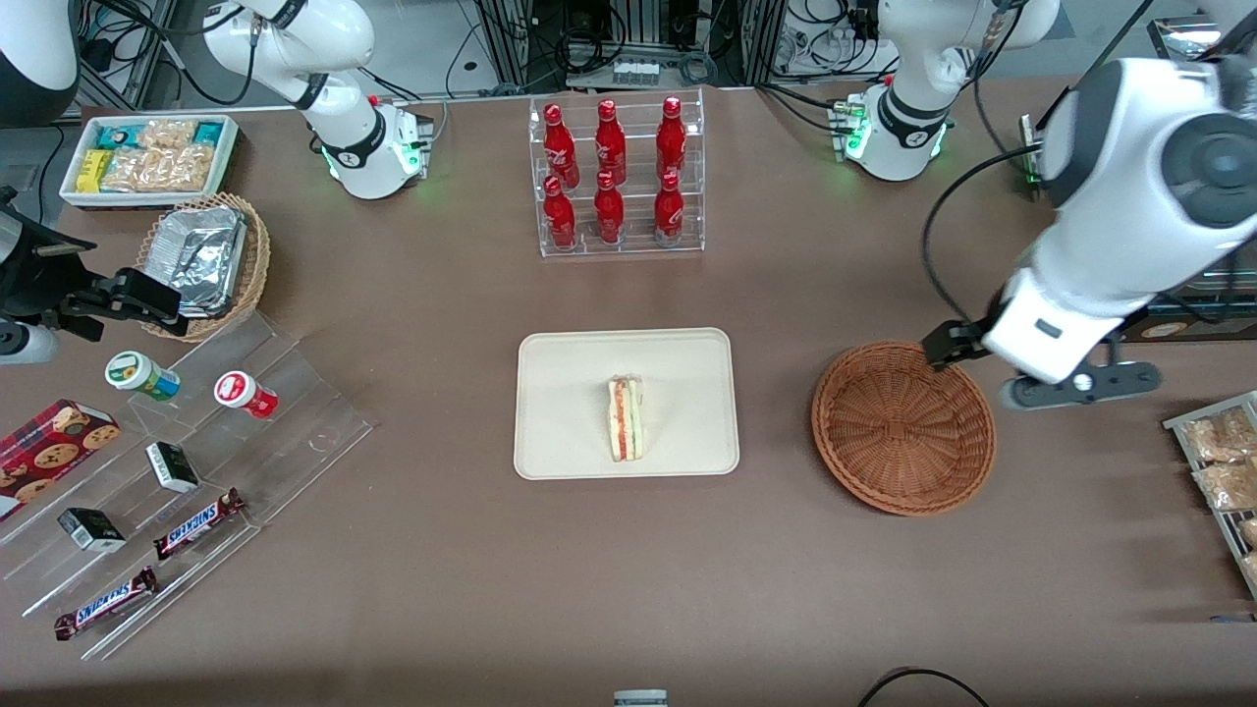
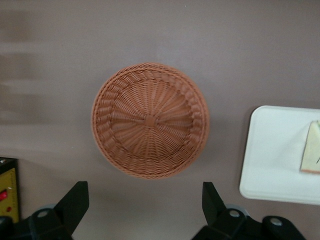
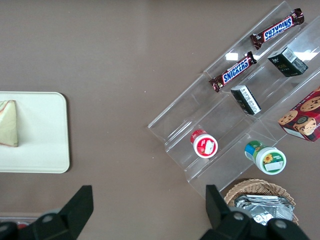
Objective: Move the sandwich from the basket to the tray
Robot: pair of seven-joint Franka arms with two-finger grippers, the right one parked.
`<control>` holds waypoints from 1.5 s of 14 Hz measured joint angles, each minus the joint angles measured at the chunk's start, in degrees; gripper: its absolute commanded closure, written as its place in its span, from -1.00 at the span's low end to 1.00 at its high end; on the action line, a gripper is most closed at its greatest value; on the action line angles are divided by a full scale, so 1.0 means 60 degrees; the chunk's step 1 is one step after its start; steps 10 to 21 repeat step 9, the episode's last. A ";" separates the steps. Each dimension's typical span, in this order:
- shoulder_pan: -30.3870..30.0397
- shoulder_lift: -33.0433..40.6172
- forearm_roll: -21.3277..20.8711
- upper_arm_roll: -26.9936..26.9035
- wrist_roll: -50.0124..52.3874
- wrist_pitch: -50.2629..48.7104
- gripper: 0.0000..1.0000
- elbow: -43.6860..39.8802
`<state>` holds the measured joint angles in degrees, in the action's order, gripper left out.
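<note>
Now I see the small triangular sandwich wedge of pale bread [image 1: 626, 419] lying on the flat cream-beige rectangular tray [image 1: 560, 393], well apart from the wide reddish-brown round wicker basket [image 1: 901, 428], which holds nothing. My hand [image 2: 145, 200] hangs above the brown table [image 1: 442, 550] just beside the basket's rim, fingers [image 2: 75, 200] spread apart and gripping nothing.

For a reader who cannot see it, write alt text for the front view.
A sandwich lies on a cream tray at the table's middle; the round wicker basket beside it is empty. The working arm's gripper, fingers spread open, hangs above the basket's rim. A rack of red bottles stands farther from the camera.
</note>
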<state>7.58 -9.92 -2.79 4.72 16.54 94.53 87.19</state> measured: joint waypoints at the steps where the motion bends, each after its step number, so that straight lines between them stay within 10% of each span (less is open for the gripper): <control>1: -0.0241 0.0134 0.0064 -0.0001 -0.0466 -0.0023 -1.00 0.0158; 21: -0.1240 0.0731 0.0408 -0.0094 -0.2128 -0.0189 -1.00 0.0637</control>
